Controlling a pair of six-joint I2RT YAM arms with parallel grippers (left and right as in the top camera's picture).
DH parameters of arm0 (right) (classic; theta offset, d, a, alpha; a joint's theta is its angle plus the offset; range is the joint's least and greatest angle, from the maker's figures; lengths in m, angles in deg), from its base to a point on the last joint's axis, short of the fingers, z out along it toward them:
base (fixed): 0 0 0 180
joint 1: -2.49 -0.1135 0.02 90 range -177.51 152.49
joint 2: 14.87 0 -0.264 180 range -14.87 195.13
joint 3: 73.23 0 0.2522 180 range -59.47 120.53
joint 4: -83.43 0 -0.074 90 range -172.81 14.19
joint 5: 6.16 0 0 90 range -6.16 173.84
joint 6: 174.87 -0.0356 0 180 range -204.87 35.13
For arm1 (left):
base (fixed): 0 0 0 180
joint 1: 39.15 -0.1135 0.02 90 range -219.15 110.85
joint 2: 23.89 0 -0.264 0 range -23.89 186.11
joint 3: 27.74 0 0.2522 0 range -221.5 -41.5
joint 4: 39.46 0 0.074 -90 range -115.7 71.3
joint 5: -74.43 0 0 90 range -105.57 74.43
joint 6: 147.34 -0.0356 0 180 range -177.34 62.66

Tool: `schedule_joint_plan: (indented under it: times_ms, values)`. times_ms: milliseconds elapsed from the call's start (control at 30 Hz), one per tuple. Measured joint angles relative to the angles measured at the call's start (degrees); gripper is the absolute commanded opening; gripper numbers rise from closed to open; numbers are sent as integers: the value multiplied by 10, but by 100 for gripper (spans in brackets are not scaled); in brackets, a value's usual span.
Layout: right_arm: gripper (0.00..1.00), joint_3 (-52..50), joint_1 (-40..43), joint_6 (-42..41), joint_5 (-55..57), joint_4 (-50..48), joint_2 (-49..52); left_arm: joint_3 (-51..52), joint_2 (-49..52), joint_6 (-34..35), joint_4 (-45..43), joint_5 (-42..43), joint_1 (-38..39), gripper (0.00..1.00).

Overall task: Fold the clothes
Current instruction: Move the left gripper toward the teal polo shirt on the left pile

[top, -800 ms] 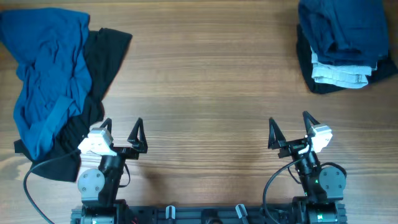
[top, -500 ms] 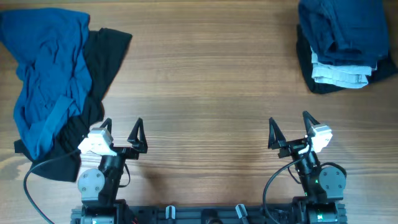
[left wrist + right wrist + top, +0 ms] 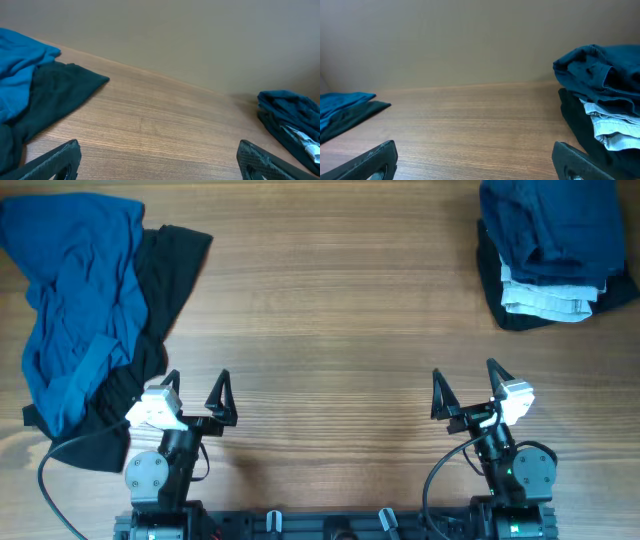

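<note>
Cut off: we see the blue garment point(image 3: 75, 300) run past the left edge of the overhead view; the folded stack point(image 3: 550, 250) is clipped at the top right corner.
Hidden: the black garment point(image 3: 165, 275) lies mostly under the blue one; only its right flank and near end show, so we cannot trace its outline.
Wrist views: only the fingertips show, at the bottom corners.
Location: both loose garments lie crumpled at the far left of the table point(image 3: 330, 310); the stack sits far right, well apart.
Axis: the blue garment's long axis runs far-to-near, leaning slightly; a band-like hem shows toward its near end.
Left gripper point(image 3: 196, 380): jaws spread wide, nothing between them; just beside the black garment's near edge.
Right gripper point(image 3: 465, 372): jaws likewise apart, empty, over bare wood.
</note>
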Motion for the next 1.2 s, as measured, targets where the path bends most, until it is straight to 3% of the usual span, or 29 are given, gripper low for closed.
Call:
schedule_joint_plan:
  times_ms: [567,733,867,1033,1200]
  values:
    - [100,0,0,-5,0,-5,0,0,0,0,0,-9,0,100]
    - [100,0,0,-74,-9,-71,1,0,0,2,-6,-37,0,100]
    - [100,19,0,-92,-35,-51,12,0,0,4,-37,-9,0,100]
    - [100,145,0,-85,-49,-26,150,-62,40,5,19,12,0,100]
    - [100,355,2,-57,-101,52,396,-234,250,7,69,22,0,100]
